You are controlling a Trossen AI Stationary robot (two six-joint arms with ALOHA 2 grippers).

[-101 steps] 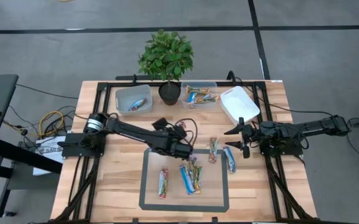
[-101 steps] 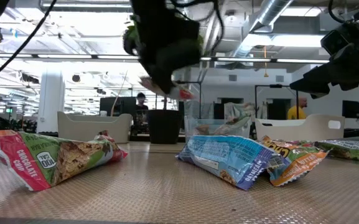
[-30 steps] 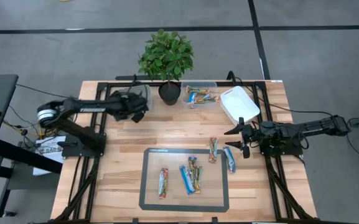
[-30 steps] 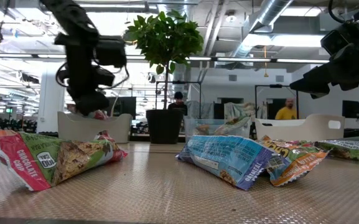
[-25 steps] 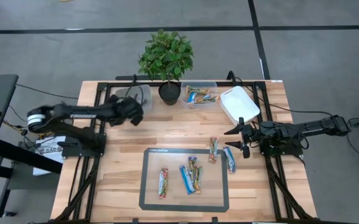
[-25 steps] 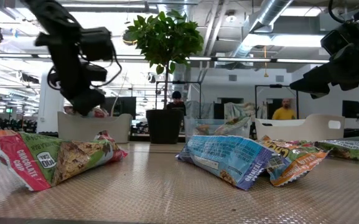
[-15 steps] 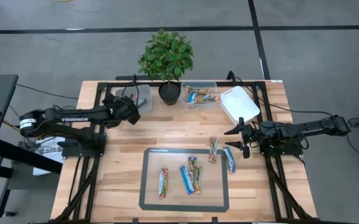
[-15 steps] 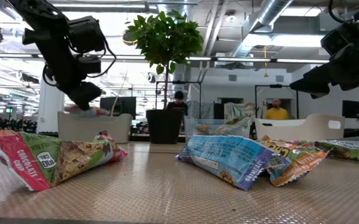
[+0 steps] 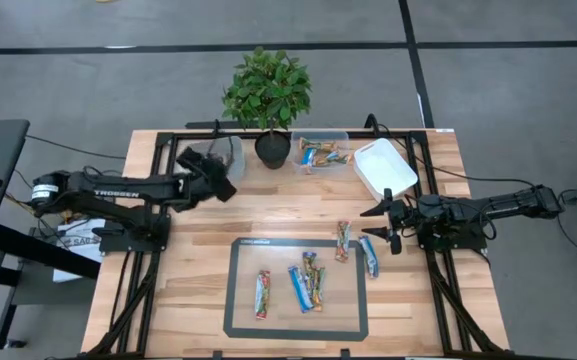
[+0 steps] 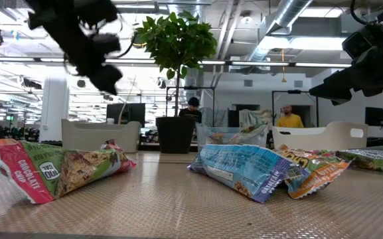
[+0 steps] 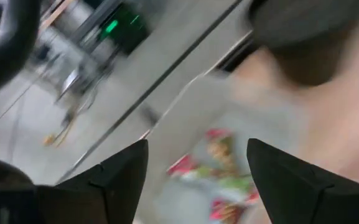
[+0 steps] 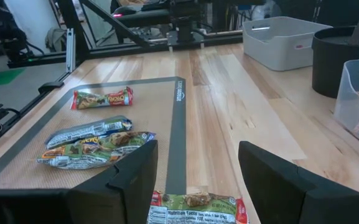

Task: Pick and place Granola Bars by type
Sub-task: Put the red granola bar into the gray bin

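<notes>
Pale wooden planks make up the table (image 9: 268,215), which carries a dark-bordered clear mat (image 9: 296,287) near its front edge and stands in a wide hall with a grey floor; in the low view two people stand far behind it. Granola Bars (image 9: 308,280) in shiny wrappers lie on the mat: one red-and-green bar (image 9: 262,294) to the left, lying apart from the others, and a blue bar and green-tan ones bunched in the middle. One more bar lies just off the mat's right edge, and another across its back border near the right corner. Further bars fill a clear tub (image 9: 320,152) at the back, beside a potted plant (image 9: 268,95); a grey tub (image 9: 230,155) stands to the plant's left and a white tub (image 9: 383,166) sits at the right. Bare wood separates the mat from the tubs.

Over the grey tub hovers the left gripper (image 9: 218,165), jaws spread and empty; its wrist view, blurred, shows a red-green bar (image 11: 219,171) below. By the table's right side the right gripper (image 9: 383,222) waits, jaws parted, near the two stray bars.
</notes>
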